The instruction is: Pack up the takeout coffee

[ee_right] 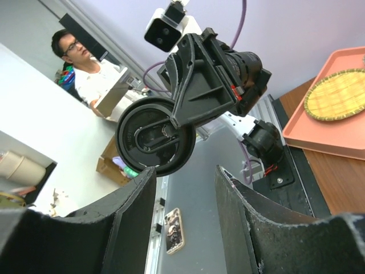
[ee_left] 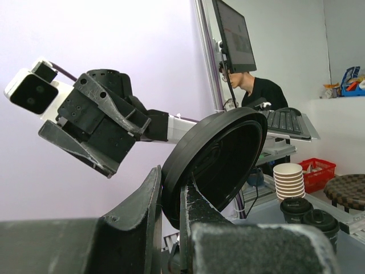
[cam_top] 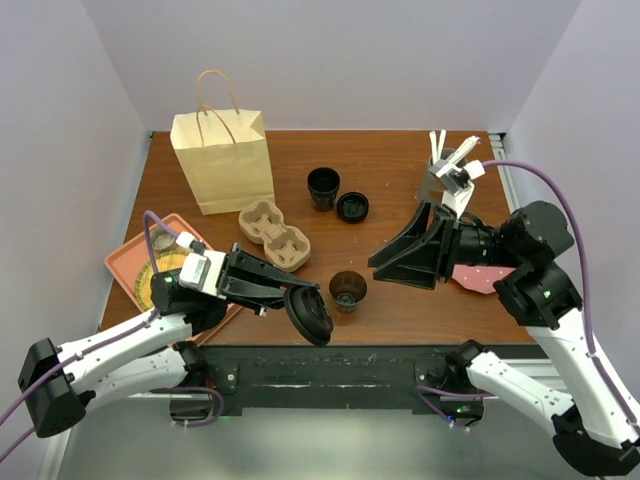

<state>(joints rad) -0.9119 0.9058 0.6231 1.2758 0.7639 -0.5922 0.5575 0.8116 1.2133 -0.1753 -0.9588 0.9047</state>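
Observation:
No cup with a lid on it stands on the table. My left gripper point(cam_top: 300, 297) is shut on the rim of a loose black sip lid point(cam_top: 310, 316) and holds it on edge above the table's front edge. The lid fills the left wrist view point(ee_left: 219, 154), pinched between the fingers. A lidless cup with a brown inside point(cam_top: 348, 290) stands just right of it. My right gripper point(cam_top: 380, 268) is open and empty, right of that cup, and points at the lid point(ee_right: 155, 137). A lidless black cup point(cam_top: 323, 187) and another loose black lid point(cam_top: 352, 207) sit mid-table.
A paper bag point(cam_top: 222, 150) stands at the back left, with a cardboard cup carrier point(cam_top: 275, 235) in front of it. A pink tray point(cam_top: 125, 265) with a woven mat sits at the left edge. A holder of white utensils point(cam_top: 445, 165) stands at the back right.

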